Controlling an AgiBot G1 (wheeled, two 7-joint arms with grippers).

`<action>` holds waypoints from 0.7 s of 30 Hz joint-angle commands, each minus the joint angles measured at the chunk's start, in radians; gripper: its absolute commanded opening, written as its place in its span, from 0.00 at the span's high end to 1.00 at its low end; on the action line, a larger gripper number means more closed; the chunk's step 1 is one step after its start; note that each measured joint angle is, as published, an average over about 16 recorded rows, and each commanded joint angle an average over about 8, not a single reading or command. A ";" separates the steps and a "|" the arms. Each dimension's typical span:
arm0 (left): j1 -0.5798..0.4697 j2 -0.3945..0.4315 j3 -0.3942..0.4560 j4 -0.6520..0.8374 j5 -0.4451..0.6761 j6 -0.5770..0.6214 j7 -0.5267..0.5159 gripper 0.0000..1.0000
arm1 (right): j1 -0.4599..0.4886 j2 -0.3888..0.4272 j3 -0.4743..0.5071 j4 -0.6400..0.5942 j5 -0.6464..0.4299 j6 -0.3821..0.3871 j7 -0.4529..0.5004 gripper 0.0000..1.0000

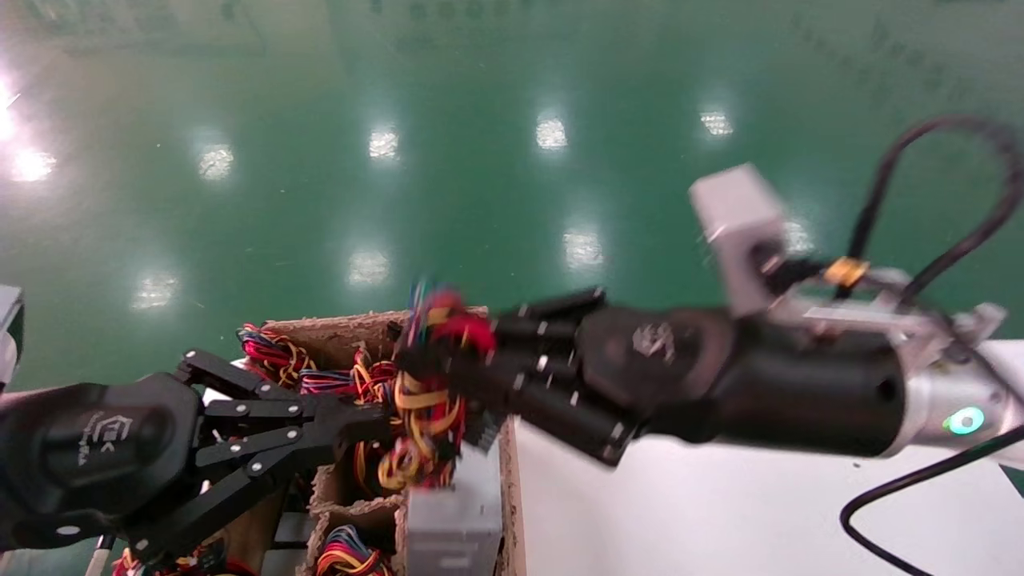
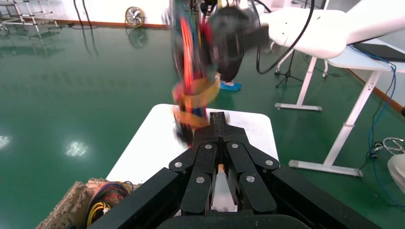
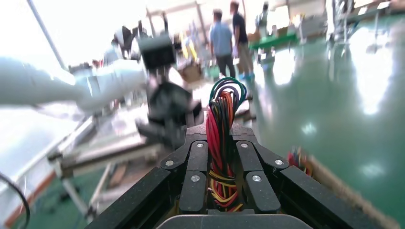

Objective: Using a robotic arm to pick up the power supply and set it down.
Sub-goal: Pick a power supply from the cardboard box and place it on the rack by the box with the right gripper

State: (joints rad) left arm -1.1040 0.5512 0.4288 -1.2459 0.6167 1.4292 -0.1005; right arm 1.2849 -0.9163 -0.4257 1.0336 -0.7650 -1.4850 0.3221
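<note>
My right gripper [image 1: 460,352] reaches in from the right and is shut on the power supply's bundle of red, yellow and black wires [image 1: 428,400]. Those wires run between its fingers [image 3: 197,157] in the right wrist view, looping up past the tips [image 3: 224,102]. The power supply's grey metal box [image 1: 454,520] hangs below the bundle at the carton's right side; whether it touches the carton is unclear. My left gripper [image 1: 374,416] comes in from the left, shut, with its tips right beside the hanging wires [image 2: 191,86]. In the left wrist view its fingertips [image 2: 217,121] meet with nothing between them.
A brown pulp carton [image 1: 336,328] with compartments holds more coloured wire bundles [image 1: 272,352]. A white table [image 1: 720,512] lies to its right, under my right arm. A black cable [image 1: 880,500] trails over it. Green floor lies beyond. People stand far off [image 3: 222,43].
</note>
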 commanded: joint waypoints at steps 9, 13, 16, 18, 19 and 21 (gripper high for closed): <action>0.000 0.000 0.000 0.000 0.000 0.000 0.000 1.00 | 0.021 0.024 0.103 -0.056 0.131 0.080 0.012 1.00; 0.000 0.000 0.000 0.000 0.000 0.000 0.000 1.00 | 0.054 0.056 0.144 -0.116 0.140 0.124 -0.025 1.00; 0.000 0.000 0.000 0.000 0.000 0.000 0.000 1.00 | 0.077 0.096 0.166 -0.165 0.121 0.165 -0.062 1.00; 0.000 0.000 0.000 0.000 0.000 0.000 0.000 1.00 | 0.086 0.128 0.177 -0.199 0.102 0.198 -0.084 1.00; 0.000 0.000 0.000 0.000 0.000 0.000 0.000 1.00 | 0.088 0.144 0.181 -0.216 0.092 0.214 -0.094 1.00; 0.000 0.000 0.000 0.000 0.000 0.000 0.000 1.00 | 0.089 0.179 0.185 -0.250 0.064 0.249 -0.115 1.00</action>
State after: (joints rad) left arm -1.1040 0.5512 0.4288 -1.2459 0.6167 1.4292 -0.1005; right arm 1.3683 -0.7377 -0.2508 0.7826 -0.7113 -1.2376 0.2080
